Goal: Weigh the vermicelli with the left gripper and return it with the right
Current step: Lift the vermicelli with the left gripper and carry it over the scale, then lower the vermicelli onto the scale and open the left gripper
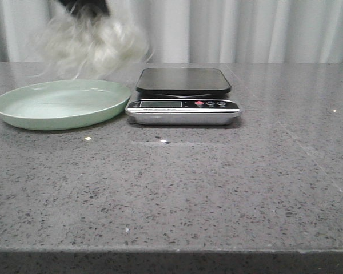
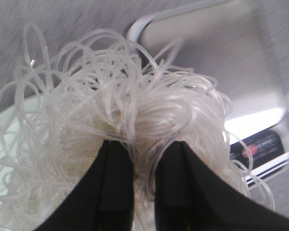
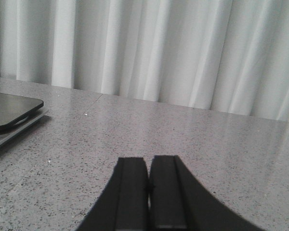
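The vermicelli point(image 1: 94, 45) is a fluffy white nest held in the air at the top left of the front view, above the far edge of the green plate point(image 1: 28, 117). My left gripper point(image 1: 86, 7) is shut on it from above; only its black tip shows there. In the left wrist view the two black fingers point(image 2: 116, 187) pinch a bunch of the vermicelli's strands point(image 2: 120, 106) over the plate and beside the scale point(image 2: 260, 144). The scale point(image 1: 183, 94) has an empty black platform. My right gripper point(image 3: 148, 166) is shut and empty, low over the table to the right of the scale point(image 3: 9, 113).
The grey speckled table point(image 1: 217, 188) runs to a front edge near the camera. A white curtain point(image 1: 246, 28) hangs behind it. A few small crumbs point(image 1: 87, 138) lie in front of the plate and scale.
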You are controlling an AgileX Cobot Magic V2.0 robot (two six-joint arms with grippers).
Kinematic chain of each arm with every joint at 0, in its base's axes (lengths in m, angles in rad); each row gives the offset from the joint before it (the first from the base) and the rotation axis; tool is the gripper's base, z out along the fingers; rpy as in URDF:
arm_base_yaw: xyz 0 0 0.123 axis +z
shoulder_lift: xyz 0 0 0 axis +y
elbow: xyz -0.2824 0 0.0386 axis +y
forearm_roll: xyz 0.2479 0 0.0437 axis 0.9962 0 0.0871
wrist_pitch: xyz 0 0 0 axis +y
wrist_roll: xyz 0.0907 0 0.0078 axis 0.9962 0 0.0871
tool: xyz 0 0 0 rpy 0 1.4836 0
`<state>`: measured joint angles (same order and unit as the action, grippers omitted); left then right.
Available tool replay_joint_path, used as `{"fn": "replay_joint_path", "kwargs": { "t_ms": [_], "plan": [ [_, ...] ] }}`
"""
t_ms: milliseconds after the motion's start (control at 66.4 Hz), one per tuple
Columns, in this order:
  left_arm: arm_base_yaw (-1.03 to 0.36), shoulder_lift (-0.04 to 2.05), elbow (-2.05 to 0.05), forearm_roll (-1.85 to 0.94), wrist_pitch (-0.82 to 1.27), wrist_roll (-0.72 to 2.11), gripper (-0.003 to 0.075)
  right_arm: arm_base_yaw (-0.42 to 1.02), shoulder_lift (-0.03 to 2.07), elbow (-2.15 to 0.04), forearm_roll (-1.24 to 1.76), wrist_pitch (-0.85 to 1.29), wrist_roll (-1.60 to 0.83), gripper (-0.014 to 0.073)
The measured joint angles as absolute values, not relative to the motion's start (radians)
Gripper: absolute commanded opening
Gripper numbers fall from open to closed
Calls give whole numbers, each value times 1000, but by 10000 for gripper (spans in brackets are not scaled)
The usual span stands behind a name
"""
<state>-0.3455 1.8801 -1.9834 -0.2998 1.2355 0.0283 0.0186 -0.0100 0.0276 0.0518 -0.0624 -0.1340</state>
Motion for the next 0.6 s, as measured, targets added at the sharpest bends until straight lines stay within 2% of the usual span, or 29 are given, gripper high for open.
{"fn": "replay_joint_path", "kwargs": {
  "t_ms": [316,407,497,602],
  "plan": [
    [-506,1948,-2022,-331,1038,30,127,19,-10,28,52,-62,-134,166],
    [-531,2005,-2022,-333,1017,30,155,19,-10,28,52,-62,-134,166],
    [-536,2053,-2022,-333,1003,30,249,19,-10,28,52,-62,-134,166],
    [-536,2060,-2024,-331,986,30,450,19,-10,28,52,-62,-134,166]
  ]
}}
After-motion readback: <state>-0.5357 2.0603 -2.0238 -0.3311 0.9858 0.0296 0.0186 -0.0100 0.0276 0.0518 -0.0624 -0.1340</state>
